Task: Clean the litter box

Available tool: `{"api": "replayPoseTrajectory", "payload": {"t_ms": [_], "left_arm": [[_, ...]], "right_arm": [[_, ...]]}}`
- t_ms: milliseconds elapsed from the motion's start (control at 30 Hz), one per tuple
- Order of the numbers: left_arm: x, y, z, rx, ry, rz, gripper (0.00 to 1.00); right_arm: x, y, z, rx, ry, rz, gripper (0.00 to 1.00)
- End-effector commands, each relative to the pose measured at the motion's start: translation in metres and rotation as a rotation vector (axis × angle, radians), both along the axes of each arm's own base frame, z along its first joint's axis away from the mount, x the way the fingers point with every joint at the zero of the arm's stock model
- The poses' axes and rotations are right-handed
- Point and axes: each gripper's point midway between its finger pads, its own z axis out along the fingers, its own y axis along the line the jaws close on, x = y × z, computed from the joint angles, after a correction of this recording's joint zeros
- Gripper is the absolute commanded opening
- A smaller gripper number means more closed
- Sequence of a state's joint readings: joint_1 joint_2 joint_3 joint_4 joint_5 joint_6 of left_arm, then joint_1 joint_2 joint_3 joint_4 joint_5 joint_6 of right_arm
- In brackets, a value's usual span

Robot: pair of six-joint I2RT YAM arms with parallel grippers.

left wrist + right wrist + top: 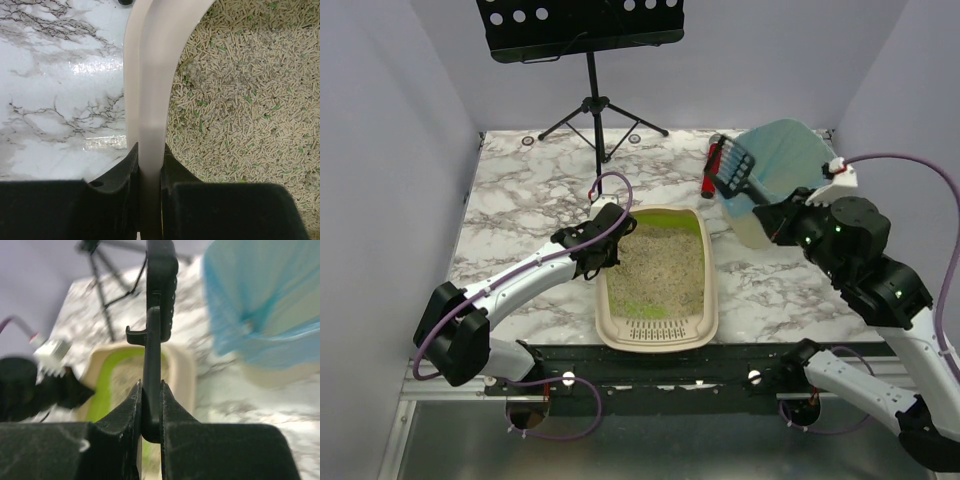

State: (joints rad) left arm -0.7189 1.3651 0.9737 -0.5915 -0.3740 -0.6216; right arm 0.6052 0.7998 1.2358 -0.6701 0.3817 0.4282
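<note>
The beige litter box (613,336) with a lime-green inner rim lies at the table's middle, filled with tan granules (658,265). My left gripper (604,247) is shut on its left rim; in the left wrist view the rim (150,90) runs between my fingers (127,167), with granules (240,100) to the right. My right gripper (770,212) is shut on the handle of a dark slotted scoop (733,168), held up beside the bin. In the right wrist view the scoop (152,365) stands edge-on in my gripper (151,401), with the litter box (107,370) below.
A bin lined with a blue bag (782,160) stands at the back right and also shows in the right wrist view (265,315). A red cylinder (707,172) sits beside the scoop. A black music stand (582,25) with tripod legs (601,118) stands at the back.
</note>
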Motion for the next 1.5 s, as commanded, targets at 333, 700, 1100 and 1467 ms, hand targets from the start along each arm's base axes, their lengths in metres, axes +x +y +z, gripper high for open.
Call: {"api": "replayPoseTrajectory", "payload": {"t_ms": [333, 700, 1100, 1467], "left_arm": [[0.013, -0.004, 0.024, -0.175, -0.075, 0.259, 0.0], [0.002, -0.014, 0.02, -0.236, -0.081, 0.269, 0.0], [-0.002, -0.027, 0.013, -0.217, -0.051, 0.239, 0.0], [-0.003, -0.036, 0.012, -0.229, -0.049, 0.206, 0.0]], "right_arm": [[-0.109, 0.115, -0.138, 0.321, 0.866, 0.551, 0.01], [-0.084, 0.107, -0.203, 0.258, 1.029, 0.275, 0.01], [-0.044, 0.145, -0.258, 0.519, 0.988, 0.131, 0.01], [-0.01, 0.21, -0.283, 0.749, 0.932, 0.063, 0.01]]}}
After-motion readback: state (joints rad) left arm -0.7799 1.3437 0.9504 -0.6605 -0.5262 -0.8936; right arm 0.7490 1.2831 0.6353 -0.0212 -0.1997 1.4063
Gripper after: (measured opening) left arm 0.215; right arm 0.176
